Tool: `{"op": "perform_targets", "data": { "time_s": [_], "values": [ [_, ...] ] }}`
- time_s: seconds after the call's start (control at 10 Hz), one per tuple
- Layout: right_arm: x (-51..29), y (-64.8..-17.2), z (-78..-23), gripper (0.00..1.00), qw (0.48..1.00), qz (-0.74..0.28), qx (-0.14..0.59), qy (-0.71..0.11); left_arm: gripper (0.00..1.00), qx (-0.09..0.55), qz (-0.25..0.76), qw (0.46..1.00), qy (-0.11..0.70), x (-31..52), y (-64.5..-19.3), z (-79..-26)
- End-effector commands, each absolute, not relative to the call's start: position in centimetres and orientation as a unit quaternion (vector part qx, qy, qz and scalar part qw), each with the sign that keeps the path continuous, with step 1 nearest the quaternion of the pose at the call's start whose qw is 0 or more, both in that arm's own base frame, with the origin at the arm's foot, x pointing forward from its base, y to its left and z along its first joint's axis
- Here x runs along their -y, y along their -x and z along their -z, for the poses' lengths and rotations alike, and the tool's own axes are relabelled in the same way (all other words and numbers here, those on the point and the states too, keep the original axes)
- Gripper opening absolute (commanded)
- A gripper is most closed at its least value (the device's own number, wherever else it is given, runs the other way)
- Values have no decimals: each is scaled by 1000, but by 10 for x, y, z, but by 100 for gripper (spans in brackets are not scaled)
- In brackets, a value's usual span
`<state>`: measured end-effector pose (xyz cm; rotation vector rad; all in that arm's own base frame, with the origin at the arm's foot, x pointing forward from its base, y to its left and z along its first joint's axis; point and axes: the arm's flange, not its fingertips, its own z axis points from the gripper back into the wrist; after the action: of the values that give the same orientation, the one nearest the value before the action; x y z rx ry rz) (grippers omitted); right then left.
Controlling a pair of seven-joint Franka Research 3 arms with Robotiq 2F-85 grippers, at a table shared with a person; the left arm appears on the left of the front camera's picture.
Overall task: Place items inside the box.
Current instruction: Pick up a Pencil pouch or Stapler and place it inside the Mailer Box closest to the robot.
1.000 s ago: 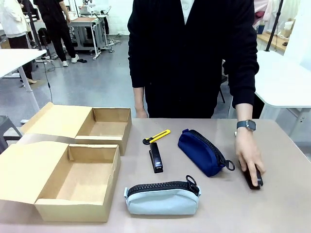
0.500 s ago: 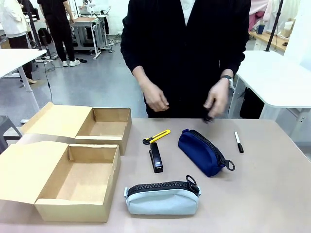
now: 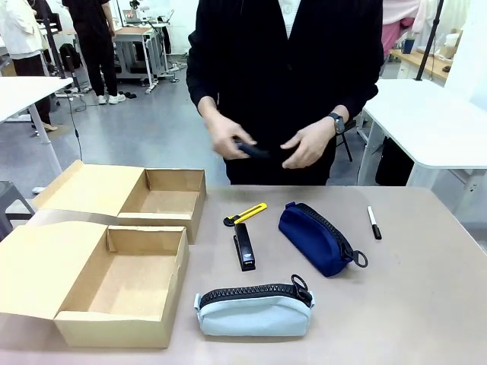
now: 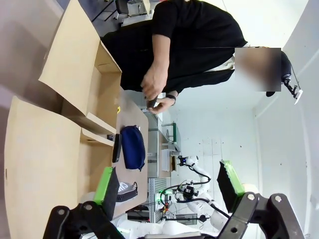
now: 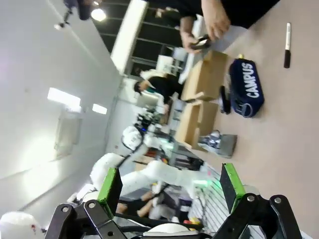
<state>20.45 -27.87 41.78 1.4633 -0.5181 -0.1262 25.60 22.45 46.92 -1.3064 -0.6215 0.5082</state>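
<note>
Drawn together since half a second ago: the person's hands, then apart, now meeting at waist height beyond the far edge of the table, one black stapler gripped between them. Lying unmoved on the tabletop:
- second black stapler, with the yellow-and-black utility knife just beyond its far end
- navy blue "CAMPUS" pouch to their right
- pale grey-blue pouch nearest the robot
- black marker right of the navy pouch

Two open-topped cardboard boxes at the left. Left gripper spread wide, green pads well apart from every item, navy pouch and table stapler far off beyond them. Right gripper likewise parted wide, "CAMPUS" pouch and marker far ahead of its fingers.
</note>
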Motion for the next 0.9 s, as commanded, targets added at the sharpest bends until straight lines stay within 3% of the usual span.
{"op": "perform_targets", "data": {
  "time_s": [0.0,0.2,0.4,0.8],
  "values": [
    [201,-232,-451,100,788,9,188,-586,100,291,-220,716,595,-225,-256,-470],
    [116,-285,-468,100,886,-14,145,-439,100,291,-220,716,595,-225,-256,-470],
    [38,-325,-474,100,938,-42,122,-322,100,291,-220,716,595,-225,-256,-470],
    [-86,-365,-467,100,963,-112,131,-206,100,291,-220,716,595,-225,-256,-470]
  ]
}}
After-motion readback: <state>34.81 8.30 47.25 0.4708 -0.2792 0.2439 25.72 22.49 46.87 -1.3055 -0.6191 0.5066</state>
